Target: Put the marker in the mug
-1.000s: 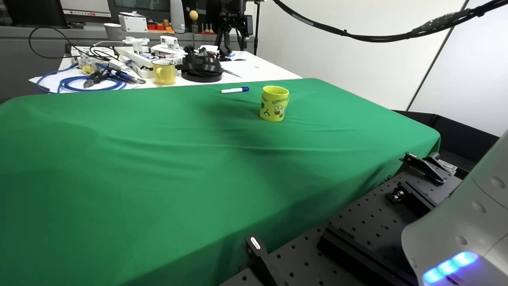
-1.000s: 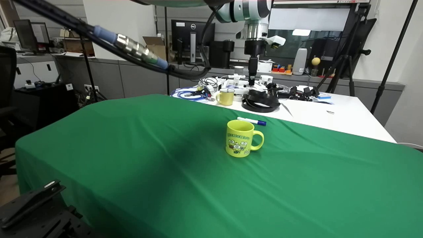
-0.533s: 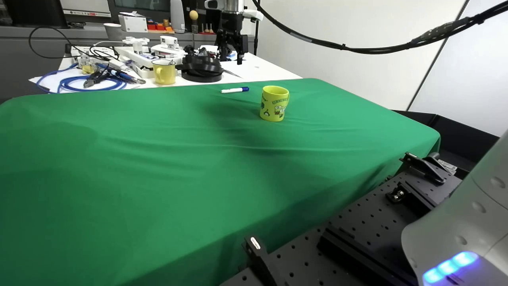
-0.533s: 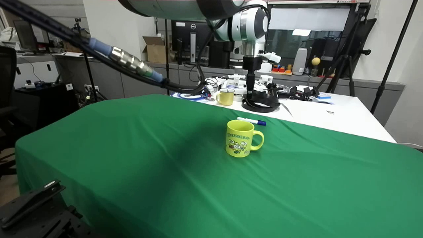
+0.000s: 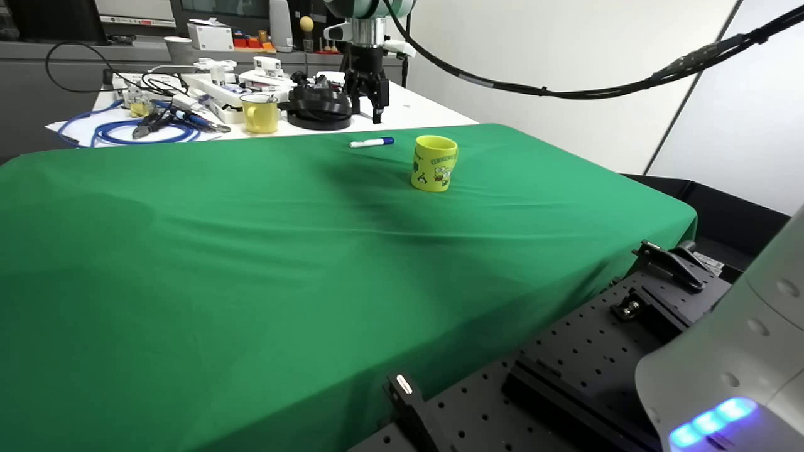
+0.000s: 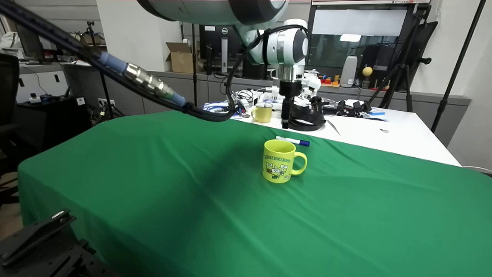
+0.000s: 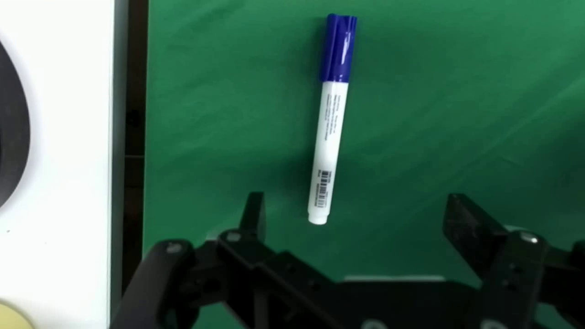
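Note:
The marker is white with a blue cap and lies on the green cloth near its far edge; it also shows in an exterior view and in the wrist view. The squat yellow-green mug stands upright on the cloth close to the marker; in an exterior view its handle points right. The mug is out of the wrist view. My gripper is open and empty, its fingers apart, above the marker's white end, which lies nearer the left finger. In both exterior views the gripper hangs above the table, pointing down.
A white table adjoins the cloth, with a dark gap between. On it stand another yellow mug, black rolls and blue cables. A black cable hangs along the arm.
The arm and gripper have moved down toward the marker, in the upper part of the exterior views. The marker and the mug have not moved.

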`<state>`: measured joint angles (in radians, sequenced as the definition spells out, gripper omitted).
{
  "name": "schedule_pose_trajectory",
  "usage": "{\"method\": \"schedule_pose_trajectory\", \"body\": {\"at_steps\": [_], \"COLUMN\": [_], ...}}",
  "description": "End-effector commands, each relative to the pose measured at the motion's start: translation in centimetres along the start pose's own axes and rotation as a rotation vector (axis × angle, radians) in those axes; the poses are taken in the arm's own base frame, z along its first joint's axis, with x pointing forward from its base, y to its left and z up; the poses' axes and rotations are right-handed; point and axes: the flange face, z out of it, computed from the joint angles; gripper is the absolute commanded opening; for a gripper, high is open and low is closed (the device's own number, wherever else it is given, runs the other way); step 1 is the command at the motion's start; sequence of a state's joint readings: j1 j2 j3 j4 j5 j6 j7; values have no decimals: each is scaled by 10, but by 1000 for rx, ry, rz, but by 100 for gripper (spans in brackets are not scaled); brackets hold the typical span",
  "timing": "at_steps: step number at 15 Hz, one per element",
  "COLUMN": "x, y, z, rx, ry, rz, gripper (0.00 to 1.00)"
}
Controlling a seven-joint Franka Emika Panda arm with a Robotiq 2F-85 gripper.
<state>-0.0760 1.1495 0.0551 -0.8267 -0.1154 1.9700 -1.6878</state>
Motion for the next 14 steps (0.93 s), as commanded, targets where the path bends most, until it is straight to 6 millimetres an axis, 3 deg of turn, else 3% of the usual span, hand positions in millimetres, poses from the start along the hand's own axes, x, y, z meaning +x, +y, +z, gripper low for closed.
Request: {"method": "schedule_pose_trajectory", "body": {"at_steps": [1,9,10,12,14], "x": [-3,-6,-7,-7,-8], "y": [-10,-22,-24,-26,-27], "z": [9,41,44,47,48], "rx": [17,37,41,46,49], "ry": [-3,-13,-13,-15,-19], "rz": [53,64,61,59,60], "gripper": [100,99,75,70,56]}}
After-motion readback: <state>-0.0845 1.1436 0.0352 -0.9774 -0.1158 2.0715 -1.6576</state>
